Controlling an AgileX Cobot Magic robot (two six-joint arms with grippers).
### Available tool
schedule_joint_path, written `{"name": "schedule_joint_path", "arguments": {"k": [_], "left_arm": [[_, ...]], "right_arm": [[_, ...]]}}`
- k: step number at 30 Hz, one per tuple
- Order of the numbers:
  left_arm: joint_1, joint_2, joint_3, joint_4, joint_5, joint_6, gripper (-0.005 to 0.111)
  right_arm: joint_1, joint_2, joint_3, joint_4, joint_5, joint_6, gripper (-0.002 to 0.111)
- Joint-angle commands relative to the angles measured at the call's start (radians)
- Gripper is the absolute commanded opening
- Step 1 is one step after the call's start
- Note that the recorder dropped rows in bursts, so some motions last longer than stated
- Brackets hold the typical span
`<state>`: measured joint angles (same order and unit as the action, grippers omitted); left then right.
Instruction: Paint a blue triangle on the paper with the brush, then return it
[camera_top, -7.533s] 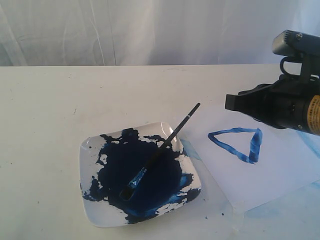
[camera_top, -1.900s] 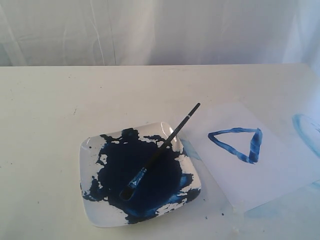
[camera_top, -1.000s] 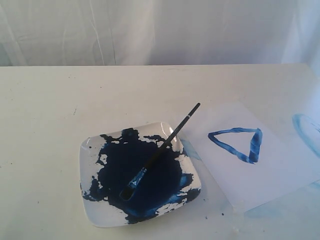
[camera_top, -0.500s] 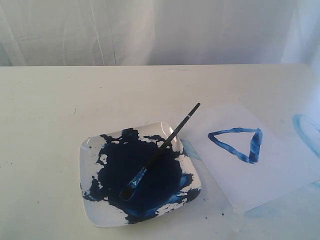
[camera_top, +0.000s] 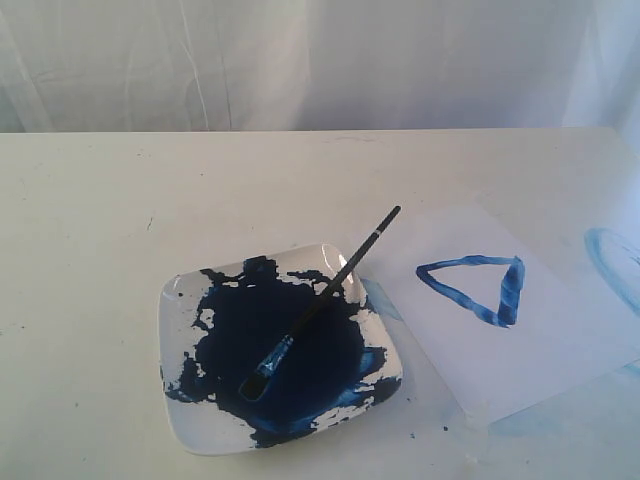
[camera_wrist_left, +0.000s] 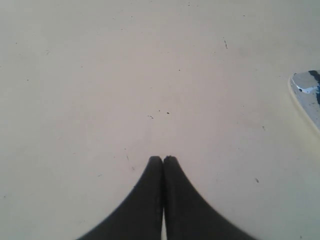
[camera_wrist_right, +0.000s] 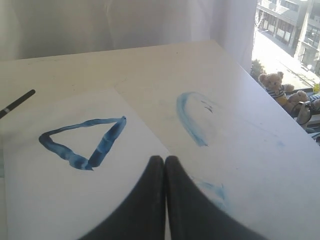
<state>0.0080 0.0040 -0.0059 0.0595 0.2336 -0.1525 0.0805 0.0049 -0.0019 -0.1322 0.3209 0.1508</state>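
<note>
The brush (camera_top: 325, 298) lies across the white square plate (camera_top: 181, 418), bristles down in the dark blue paint, its black handle tip (camera_wrist_right: 19, 102) jutting over the rim toward the paper (camera_top: 540, 350). A streaky blue triangle (camera_top: 478, 287) is painted on that sheet, also clear in the right wrist view as the blue triangle (camera_wrist_right: 82, 141) on the paper (camera_wrist_right: 50, 200). My right gripper (camera_wrist_right: 164, 159) is shut and empty above the sheet's edge. My left gripper (camera_wrist_left: 162, 159) is shut with nothing in it over bare table, the plate's corner (camera_wrist_left: 306, 87) off to one side. Neither arm appears in the exterior view.
A pale blue curved smear (camera_top: 612, 262) stains the table beyond the paper, seen too as the smear (camera_wrist_right: 189, 119) in the right wrist view. A white curtain (camera_top: 300, 60) hangs behind the table. The table's right edge (camera_wrist_right: 260, 90) drops off near a window.
The right arm stood over the paper's right side several seconds ago and has left the exterior view. Over the last second nothing has moved.
</note>
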Motion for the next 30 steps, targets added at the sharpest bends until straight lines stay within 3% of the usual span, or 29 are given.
{"name": "schedule_joint_path", "arguments": {"k": [1,10,30], "left_arm": [[-0.001,-0.004,0.006,0.002,-0.001,-0.006,0.000],[-0.036,-0.004,0.006,0.002,-0.001,-0.006,0.000],[0.004,-0.004,0.006,0.002,-0.001,-0.006,0.000]], "right_arm": [[0.001,-0.005,0.002,0.001,-0.008,-0.008,0.000],[0.001,-0.005,0.002,0.001,-0.008,-0.008,0.000],[0.001,-0.005,0.002,0.001,-0.008,-0.008,0.000]]}}
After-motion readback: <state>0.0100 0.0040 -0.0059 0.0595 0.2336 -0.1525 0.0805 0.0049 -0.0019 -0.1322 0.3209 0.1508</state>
